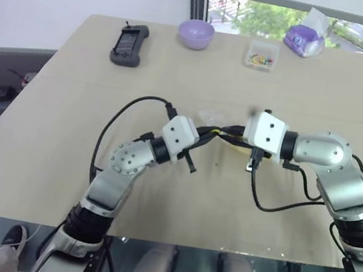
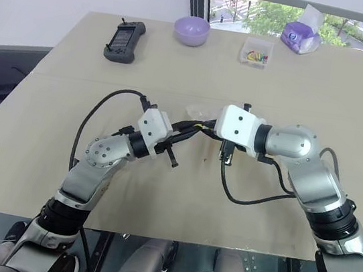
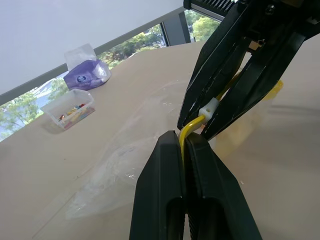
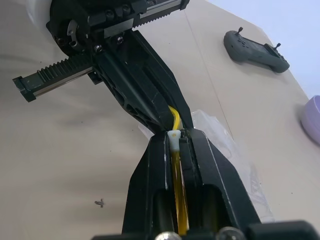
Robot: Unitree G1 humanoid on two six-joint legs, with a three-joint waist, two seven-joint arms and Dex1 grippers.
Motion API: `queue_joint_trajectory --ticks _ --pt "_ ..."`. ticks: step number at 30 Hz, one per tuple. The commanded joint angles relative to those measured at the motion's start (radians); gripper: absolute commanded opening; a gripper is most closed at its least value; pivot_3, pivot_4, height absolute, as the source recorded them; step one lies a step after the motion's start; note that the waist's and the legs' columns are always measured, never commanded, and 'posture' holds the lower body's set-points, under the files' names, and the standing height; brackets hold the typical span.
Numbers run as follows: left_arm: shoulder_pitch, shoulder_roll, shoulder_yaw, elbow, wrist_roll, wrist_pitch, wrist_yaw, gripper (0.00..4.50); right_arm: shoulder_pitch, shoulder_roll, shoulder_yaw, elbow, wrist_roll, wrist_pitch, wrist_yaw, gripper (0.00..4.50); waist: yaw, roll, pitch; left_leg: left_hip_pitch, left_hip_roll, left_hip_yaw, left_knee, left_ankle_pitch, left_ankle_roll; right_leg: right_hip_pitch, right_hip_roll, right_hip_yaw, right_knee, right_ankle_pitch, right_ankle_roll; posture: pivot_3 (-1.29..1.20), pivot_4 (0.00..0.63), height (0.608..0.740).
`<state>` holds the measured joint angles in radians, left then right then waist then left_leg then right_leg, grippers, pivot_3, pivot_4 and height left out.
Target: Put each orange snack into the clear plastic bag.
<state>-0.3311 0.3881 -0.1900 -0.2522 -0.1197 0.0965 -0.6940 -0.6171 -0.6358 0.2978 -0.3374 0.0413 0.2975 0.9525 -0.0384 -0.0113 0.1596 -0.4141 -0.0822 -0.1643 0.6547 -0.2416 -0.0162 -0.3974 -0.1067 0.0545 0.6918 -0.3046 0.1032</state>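
Both sets of jaws meet over the middle of the table (image 1: 72, 93), and both are pinched on the yellow strip (image 3: 186, 131) along the edge of the clear plastic bag (image 3: 125, 165). The left gripper (image 3: 183, 141) has its jaws pressed together on the strip, which curls up out of them and carries a small white slider piece (image 4: 174, 134) just beyond. The right gripper (image 4: 176, 137) clamps the same strip from the other side, its jaws tight around the yellow line right at that white slider. The two sets of fingertips are almost touching each other.

The bag hangs from that held edge and spreads crinkled and flat on the table beyond the grippers. An orange-yellow patch shows past the right gripper's fingers through the plastic, but I cannot tell whether it is the orange snack.

Farther off along the table's far edge sit a black handheld controller (image 1: 129, 44), a lilac bowl (image 1: 196, 33), a small clear box of colourful bits (image 1: 261, 55) and a purple tissue pack (image 1: 305, 38), all well apart from the bag.
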Motion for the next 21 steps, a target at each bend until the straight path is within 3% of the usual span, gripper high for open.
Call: queue_joint_trajectory --ticks 1,21 --pt "0.0 0.003 -0.006 -0.006 0.0 -0.008 -0.007 0.0 -0.034 -0.004 -0.052 -0.022 -0.007 -0.02 -0.026 0.05 0.0 0.0 0.0 0.0 0.0 0.0 0.0 0.0 0.0 0.0 0.0 0.0 0.0 0.0 0.0 0.0 0.15 0.74" --pt "-0.036 0.07 0.092 0.139 0.183 -0.069 0.194 0.0 0.01 -0.124 -0.104 0.037 -0.023 -0.04 -0.043 0.05 0.0 0.0 0.0 0.0 0.0 0.0 0.0 0.0 0.0 0.0 0.0 0.0 0.0 0.0 0.0 0.0 0.15 0.74"
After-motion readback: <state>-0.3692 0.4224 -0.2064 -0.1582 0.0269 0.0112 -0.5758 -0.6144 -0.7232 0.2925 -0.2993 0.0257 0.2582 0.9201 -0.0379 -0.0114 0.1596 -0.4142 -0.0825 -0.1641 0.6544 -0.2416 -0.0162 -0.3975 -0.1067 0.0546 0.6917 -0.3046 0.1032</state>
